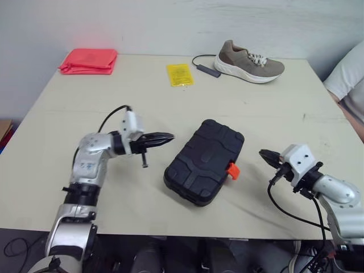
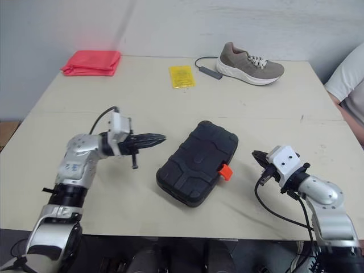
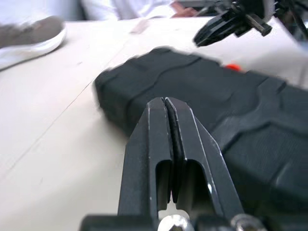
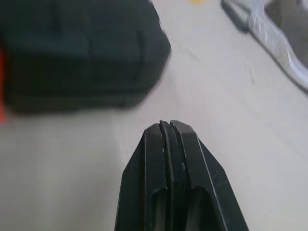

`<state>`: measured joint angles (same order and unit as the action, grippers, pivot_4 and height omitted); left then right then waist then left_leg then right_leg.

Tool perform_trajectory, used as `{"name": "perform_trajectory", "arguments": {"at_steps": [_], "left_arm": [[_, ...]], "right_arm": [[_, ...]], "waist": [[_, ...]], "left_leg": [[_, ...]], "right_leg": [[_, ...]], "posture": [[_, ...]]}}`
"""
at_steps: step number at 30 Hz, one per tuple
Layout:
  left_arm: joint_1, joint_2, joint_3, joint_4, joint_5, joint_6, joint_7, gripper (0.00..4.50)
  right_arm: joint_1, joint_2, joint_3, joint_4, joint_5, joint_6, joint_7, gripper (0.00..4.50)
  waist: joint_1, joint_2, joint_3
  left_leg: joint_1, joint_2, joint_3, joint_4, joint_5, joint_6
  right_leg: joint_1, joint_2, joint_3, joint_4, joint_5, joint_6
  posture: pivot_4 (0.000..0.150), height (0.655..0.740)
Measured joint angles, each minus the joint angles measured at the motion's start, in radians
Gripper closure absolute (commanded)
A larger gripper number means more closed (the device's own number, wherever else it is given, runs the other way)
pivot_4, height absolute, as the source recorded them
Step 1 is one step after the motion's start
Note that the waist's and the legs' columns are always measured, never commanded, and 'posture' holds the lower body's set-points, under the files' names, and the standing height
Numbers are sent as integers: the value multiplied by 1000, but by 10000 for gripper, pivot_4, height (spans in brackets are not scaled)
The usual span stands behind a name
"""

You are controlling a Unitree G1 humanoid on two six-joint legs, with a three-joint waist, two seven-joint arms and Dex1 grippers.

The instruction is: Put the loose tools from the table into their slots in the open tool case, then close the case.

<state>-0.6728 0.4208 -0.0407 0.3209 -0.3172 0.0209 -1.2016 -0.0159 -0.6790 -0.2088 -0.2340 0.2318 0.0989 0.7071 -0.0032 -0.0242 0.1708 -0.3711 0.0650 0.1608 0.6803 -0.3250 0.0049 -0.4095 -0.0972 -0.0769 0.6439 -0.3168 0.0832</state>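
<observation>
Tool case [image 1: 205,161] lying closed on table [image 1: 273,102], orange latch [image 1: 232,169] facing right gripper [image 1: 264,154]; left gripper [image 1: 169,137] beside opposite edge; both pinched together, holding nothing (likely moving in because latch still sticks out).

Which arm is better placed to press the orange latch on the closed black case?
Right, probably. The orange latch sits on the case edge facing the right gripper, which points toward it. The left gripper is across the case from it.
</observation>
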Motion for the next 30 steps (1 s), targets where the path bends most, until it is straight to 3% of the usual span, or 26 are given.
{"name": "perform_trajectory", "arguments": {"at_steps": [4, 9, 16, 30], "left_arm": [[-79, -120, -121, 58, 74, -25, 8, 44671], [-132, -199, -216, 139, 168, -50, 44, 44671], [-179, -208, -265, 169, 244, -41, 90, 44671], [-180, -205, -273, 191, 252, -31, 118, 44671]], "right_arm": [[36, -2, 7, -228, 95, 149, -4, 45000], [-50, -14, 60, -359, 144, 352, -55, 45000], [-68, -41, 170, -367, 95, 428, -66, 45000], [147, -87, 109, -369, 44, 399, -27, 45000]], "waist": [[2, 0, 0], [1, 0, 0], [5, 0, -1], [3, 0, -5]], "left_leg": [[-1, -1, 0, 1, 0, 0], [-1, 0, -1, 0, -1, 1], [0, -1, -2, 1, -2, 4], [0, 0, -2, -1, -2, 3]], "right_leg": [[-1, 1, 0, -1, 0, 0], [-1, 2, 0, -1, -1, -1], [1, -1, -1, -2, 0, 0], [2, 0, -1, -4, 0, 0]], "posture": [[1500, 7400], [1500, 7400], [1500, 7400], [1500, 7400]]}}
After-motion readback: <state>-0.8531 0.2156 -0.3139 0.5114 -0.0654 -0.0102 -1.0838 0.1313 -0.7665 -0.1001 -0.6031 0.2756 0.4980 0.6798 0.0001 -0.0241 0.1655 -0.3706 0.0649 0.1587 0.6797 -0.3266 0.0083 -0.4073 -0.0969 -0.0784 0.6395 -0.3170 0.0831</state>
